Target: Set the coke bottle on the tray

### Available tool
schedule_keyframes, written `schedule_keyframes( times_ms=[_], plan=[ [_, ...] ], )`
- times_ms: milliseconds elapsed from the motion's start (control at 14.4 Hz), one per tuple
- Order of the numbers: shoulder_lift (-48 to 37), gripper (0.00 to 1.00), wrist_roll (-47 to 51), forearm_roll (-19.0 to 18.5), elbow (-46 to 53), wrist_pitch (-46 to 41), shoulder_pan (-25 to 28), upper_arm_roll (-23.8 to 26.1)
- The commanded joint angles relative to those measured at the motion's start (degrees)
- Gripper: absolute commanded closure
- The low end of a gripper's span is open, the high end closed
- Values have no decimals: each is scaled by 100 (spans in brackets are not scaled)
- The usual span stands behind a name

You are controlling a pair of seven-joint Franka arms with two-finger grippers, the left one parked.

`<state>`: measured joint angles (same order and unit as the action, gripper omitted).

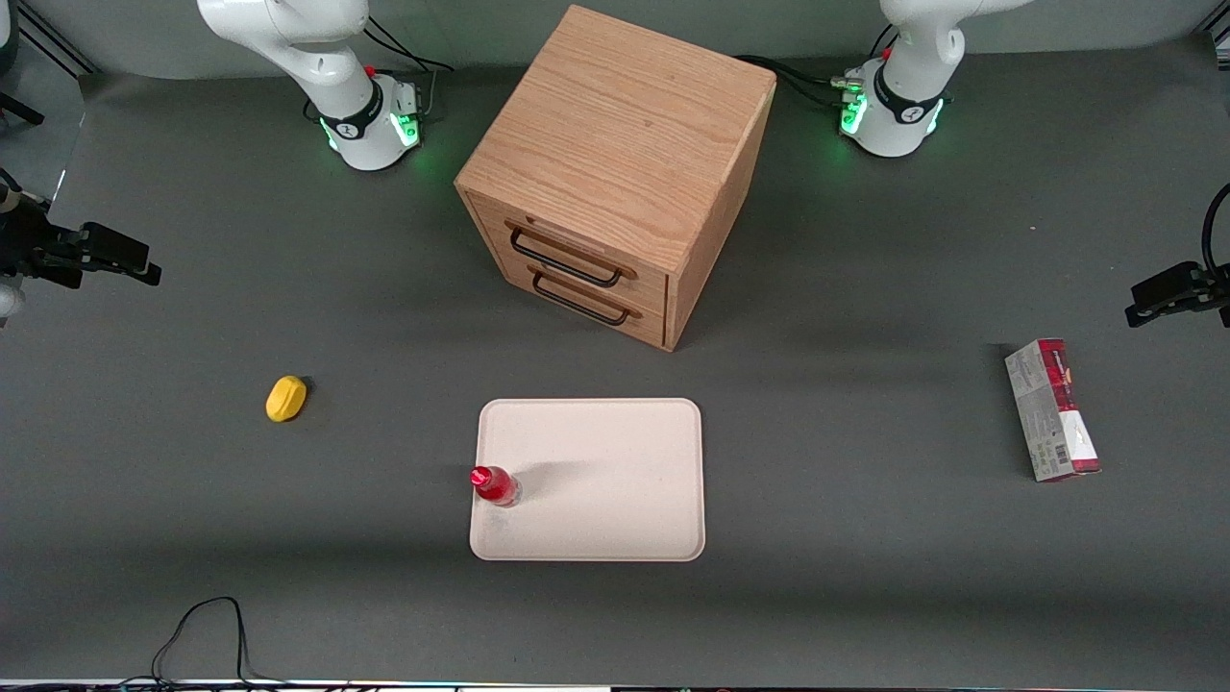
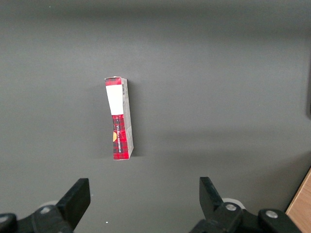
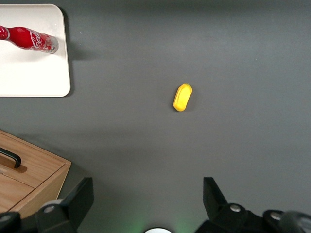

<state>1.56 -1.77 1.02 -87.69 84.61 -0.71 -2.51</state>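
Front view takes in the whole grey table (image 1: 865,577): the small red coke bottle with red cap and clear base (image 1: 495,485) stands upright on the flat pale beige rectangular tray with rounded corners (image 1: 615,481), just inside the tray's edge toward the working arm's end; the light oak two-drawer cabinet with black wire handles (image 1: 615,173) sits farther from the camera than the tray; the small yellow lemon-like lump (image 1: 285,398) lies at about ten o'clock from the bottle, well apart from it; the red-and-grey rectangular carton (image 1: 1052,410) lies toward the parked arm's end. Only the right wrist view shows white script on the bottle (image 3: 30,40), seemingly the Coca-Cola logo, along with a corner of the tray (image 3: 43,77), the yellow lump (image 3: 182,97) and a corner of the cabinet (image 3: 34,179); only the left wrist view shows the carton (image 2: 119,119) close, its print too small to read. The right arm's black two-finger gripper (image 3: 146,204) hangs with fingers spread wide and nothing between them, above bare table toward the working arm's end; the bottle is well apart from it, untouched.
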Motion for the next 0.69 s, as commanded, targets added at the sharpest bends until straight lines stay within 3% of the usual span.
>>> schedule_keyframes(
  times_ms=[0, 624],
  plan=[
    [-121, 0, 237, -93, -152, 117, -34, 31],
    [-85, 0, 247, -93, -152, 187, 335, -356]
  ],
)
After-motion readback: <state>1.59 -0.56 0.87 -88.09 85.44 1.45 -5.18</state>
